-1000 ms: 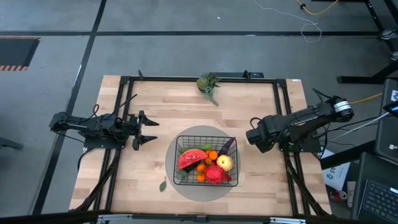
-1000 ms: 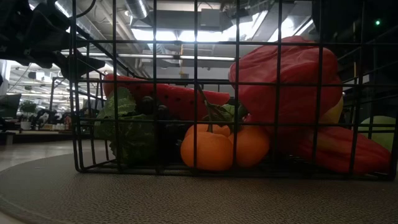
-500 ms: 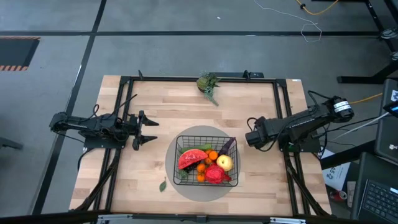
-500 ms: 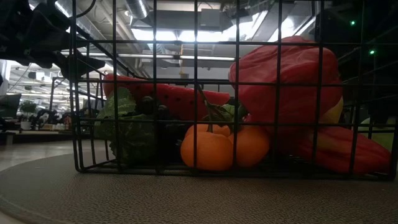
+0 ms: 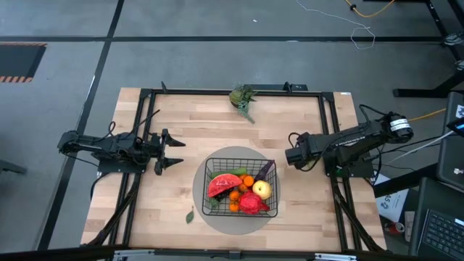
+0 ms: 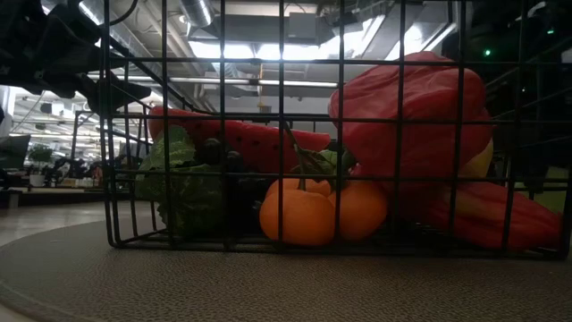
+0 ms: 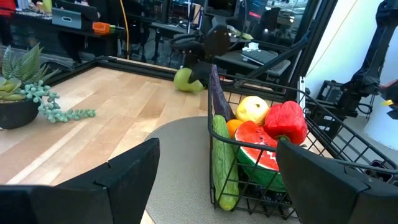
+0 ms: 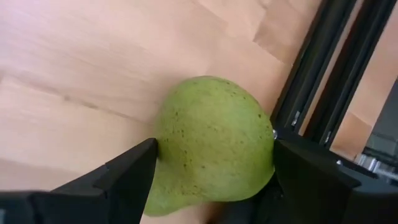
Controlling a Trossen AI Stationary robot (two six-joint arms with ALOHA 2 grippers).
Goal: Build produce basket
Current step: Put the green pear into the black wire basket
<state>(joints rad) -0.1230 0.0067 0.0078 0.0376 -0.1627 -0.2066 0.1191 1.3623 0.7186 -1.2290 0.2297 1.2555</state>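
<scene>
The black wire basket (image 5: 238, 187) stands on a grey round mat (image 5: 235, 152). It holds a watermelon slice (image 5: 221, 183), a red pepper (image 5: 250, 203), a yellow fruit (image 5: 262, 190), oranges (image 5: 246, 181), an eggplant (image 5: 265, 170) and a cucumber (image 7: 222, 165). A green pear (image 8: 214, 146) lies on the wood to the right of the basket. My right gripper (image 5: 293, 154) points steeply down over it, open, one finger on each side. My left gripper (image 5: 174, 151) waits open at the table's left, pointing level toward the basket. My right gripper comes at the pear from above with its two fingers (image 8: 134, 177) on either side of the pear's wide body (image 8: 168, 149). The pear lies on the table. Whether the fingers touch it I cannot tell.
A small potted plant (image 5: 243, 98) stands at the far edge, and a loose green leaf (image 5: 190, 215) lies near the mat's front left. A black frame rail (image 8: 323, 74) runs close beside the pear. Bare wood lies between the basket and my left gripper.
My right gripper has gone down onto the pear, shifting slightly toward the table's far left and tipping more steeply downward. It has stayed open. The pear and the basket have not moved.
</scene>
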